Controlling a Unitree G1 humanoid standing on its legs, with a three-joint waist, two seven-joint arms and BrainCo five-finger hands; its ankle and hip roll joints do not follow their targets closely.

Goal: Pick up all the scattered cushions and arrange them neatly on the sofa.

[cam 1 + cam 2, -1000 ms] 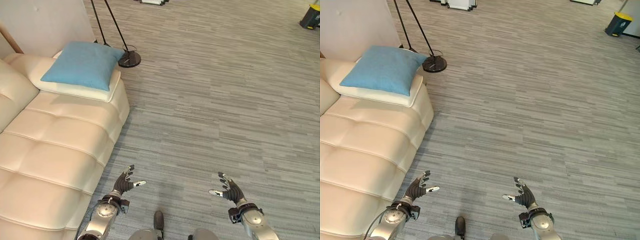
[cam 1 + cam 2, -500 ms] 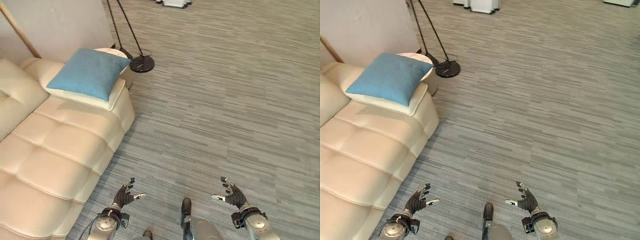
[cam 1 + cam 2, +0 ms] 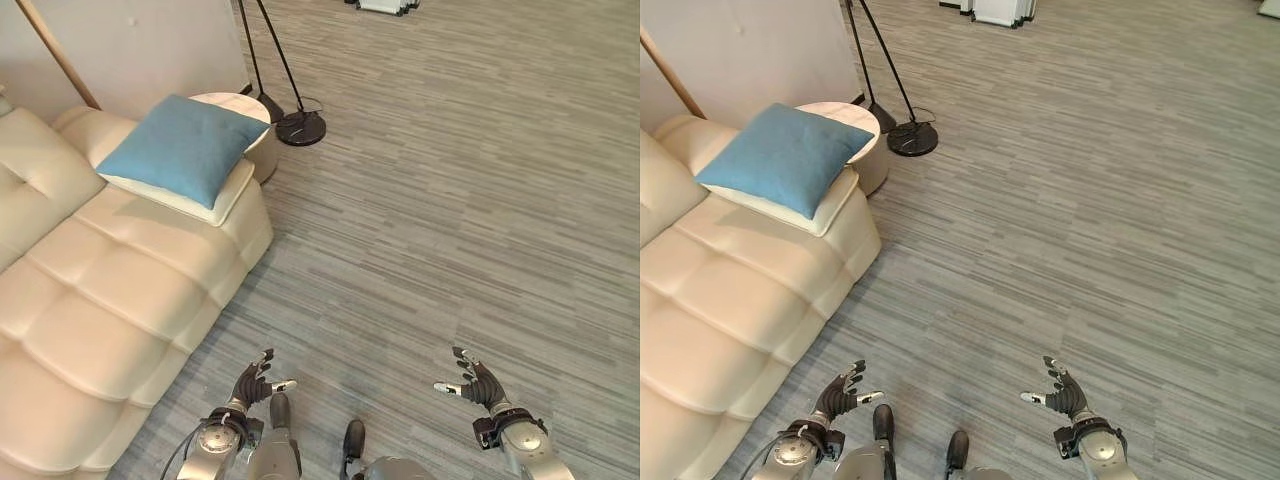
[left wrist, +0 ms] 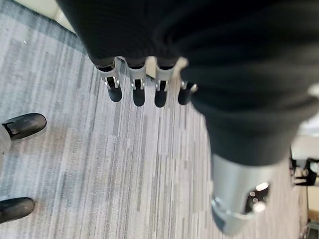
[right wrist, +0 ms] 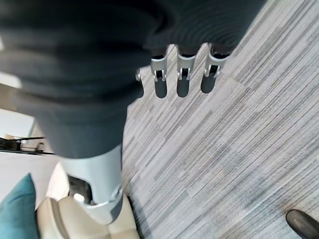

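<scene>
left hand [image 3: 252,384] spread, empty | right hand [image 3: 478,382] spread, empty | blue cushion [image 3: 182,147] on sofa [image 3: 90,300]

A living-room setting: a cream tufted sofa [image 3: 110,290] with a blue cushion [image 3: 182,148], a round side table [image 3: 843,115], a floor lamp [image 3: 300,125], grey striped carpet [image 3: 450,200].

Both arms were held low and forward, the left hand [image 3: 251,381] and the right hand [image 3: 474,380] well apart at about the same height, each empty with fingers [image 4: 135,92] straight and spread, thumbs turned inward toward one another.
</scene>
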